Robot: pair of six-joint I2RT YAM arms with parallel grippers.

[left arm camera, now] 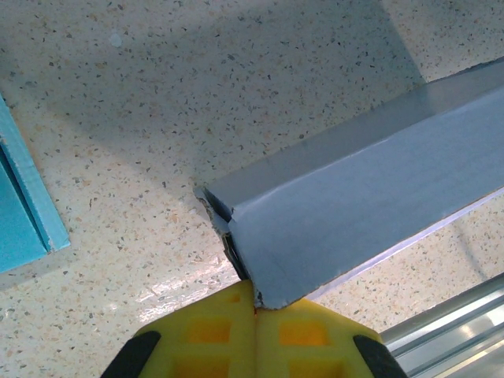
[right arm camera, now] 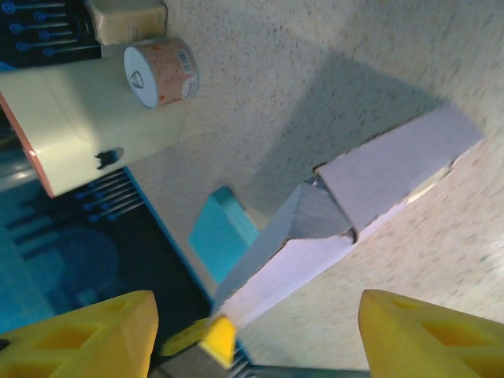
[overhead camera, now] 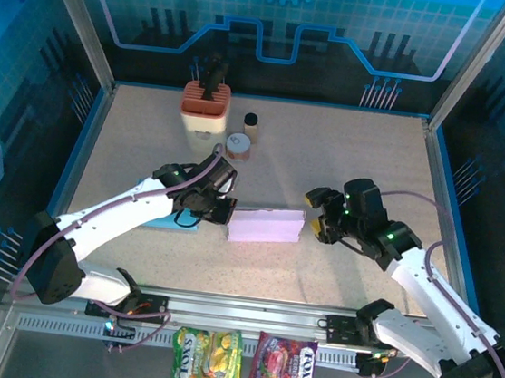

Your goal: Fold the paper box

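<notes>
I am at the closing stage of the fold, by my reading. The pale lilac paper box (overhead camera: 267, 225) is held up in the air above the middle of the speckled surface (overhead camera: 375, 157), between my two arms, already formed into a long closed shape.

My left end effector (left arm camera: 256, 315) is closed, pads together on the box's near left corner. It seems to pinch the paper edge there and hold that end up. My right end effector (overhead camera: 316, 215) stands wide, holding nothing, just beside the box's right end and not touching it.

From the right wrist, the end facing me looks unfinished: one flap stands slightly proud, with a dark triangular gap beside it.

The next move falls to my right arm, I think. It should bring a finger against that flap and press it in squarely while the left holds firm. Too hard a push could slide the box or crease its wall.
</notes>
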